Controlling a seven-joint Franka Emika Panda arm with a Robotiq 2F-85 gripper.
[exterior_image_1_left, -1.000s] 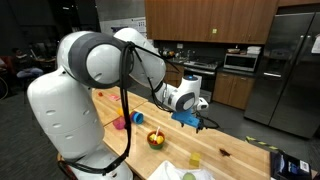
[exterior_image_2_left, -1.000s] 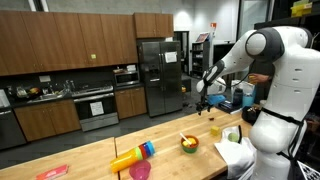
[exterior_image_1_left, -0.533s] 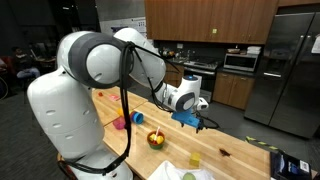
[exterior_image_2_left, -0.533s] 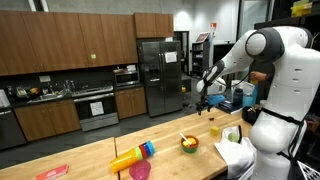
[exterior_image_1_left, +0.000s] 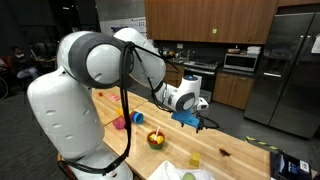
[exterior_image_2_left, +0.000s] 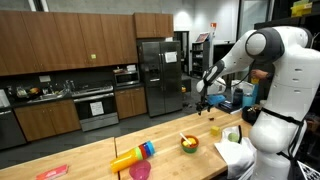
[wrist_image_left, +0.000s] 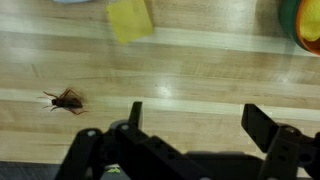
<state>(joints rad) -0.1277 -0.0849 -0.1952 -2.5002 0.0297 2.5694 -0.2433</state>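
My gripper (wrist_image_left: 198, 120) hangs open above the bare wooden tabletop (wrist_image_left: 190, 70), with nothing between its fingers. In the wrist view a small yellow block (wrist_image_left: 129, 20) lies ahead of it, a brown spider-like toy (wrist_image_left: 65, 98) sits to the left, and a bowl's rim (wrist_image_left: 310, 25) shows at the top right corner. In both exterior views the gripper (exterior_image_1_left: 200, 122) (exterior_image_2_left: 203, 103) is held above the table, apart from the bowl of fruit (exterior_image_1_left: 156, 139) (exterior_image_2_left: 188, 144) and the yellow block (exterior_image_1_left: 195, 159) (exterior_image_2_left: 214, 129).
A pink cup (exterior_image_1_left: 118, 124) (exterior_image_2_left: 139, 171) and a yellow-and-blue object (exterior_image_2_left: 130, 156) lie farther along the table. A red flat item (exterior_image_2_left: 52, 171) sits at one end and a black box (exterior_image_1_left: 290, 165) at the other. Kitchen cabinets and a fridge (exterior_image_2_left: 158, 75) stand behind.
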